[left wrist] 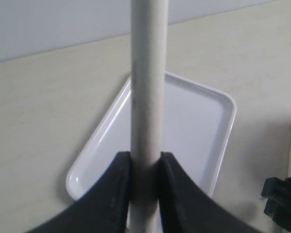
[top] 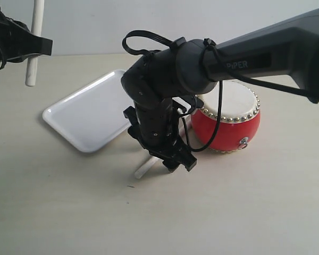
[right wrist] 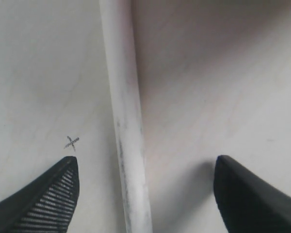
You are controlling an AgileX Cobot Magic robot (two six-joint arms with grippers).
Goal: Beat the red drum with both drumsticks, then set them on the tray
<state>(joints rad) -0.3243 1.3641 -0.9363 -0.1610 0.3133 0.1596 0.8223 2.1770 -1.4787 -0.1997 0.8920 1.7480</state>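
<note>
Worktop (top: 69,212): tray (top: 90,114) left of centre, red drum (top: 226,119) to the right, its left edge partly masked by the right arm's wrist. Left gripper (left wrist: 145,161) clenched on upright drumstick (left wrist: 148,97), held high with the tray below. Right gripper (right wrist: 146,162) spread wide, low over second drumstick (right wrist: 128,145), which lies flat between the jaws and touches neither. Pencil cross (right wrist: 72,142) beside it.

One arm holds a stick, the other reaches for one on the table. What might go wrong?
The right jaws stand open around the lying drumstick, which sits off-centre between them; closing may roll or skew it. That arm hangs close beside the red drum and might nudge it when lifting. The left jaws pinch the other drumstick with much length sticking out; it could slip.
</note>
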